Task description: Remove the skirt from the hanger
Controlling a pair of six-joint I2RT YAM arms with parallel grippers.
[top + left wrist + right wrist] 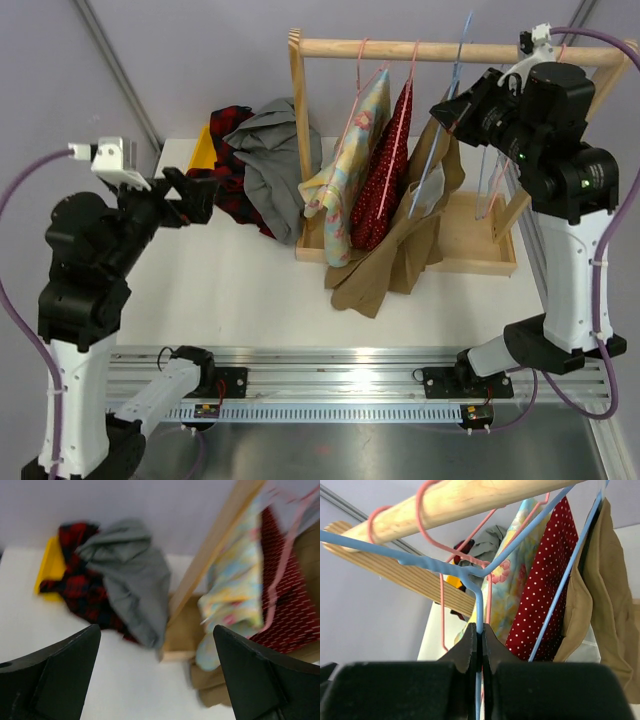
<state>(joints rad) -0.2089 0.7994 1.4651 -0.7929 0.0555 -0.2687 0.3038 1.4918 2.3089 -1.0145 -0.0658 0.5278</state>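
Skirt (400, 260) — top edge obscured; right fingers (468, 650) pinch hanger (478, 607).

Skirt (385, 272) on hanger (479, 605), clothes pile (262, 165) L

My left arm (88, 250) stands folded at the left, wrist level and pointing right. My left gripper (203, 197) hangs in the air with its jaws spread wide, fingers (55, 675) holding nothing. My right arm (572, 230) rises tall, forearm bent leftward. My right gripper (447, 108) is pinched tight on the hanger (479, 609), fingertips (468, 651) pressed together.
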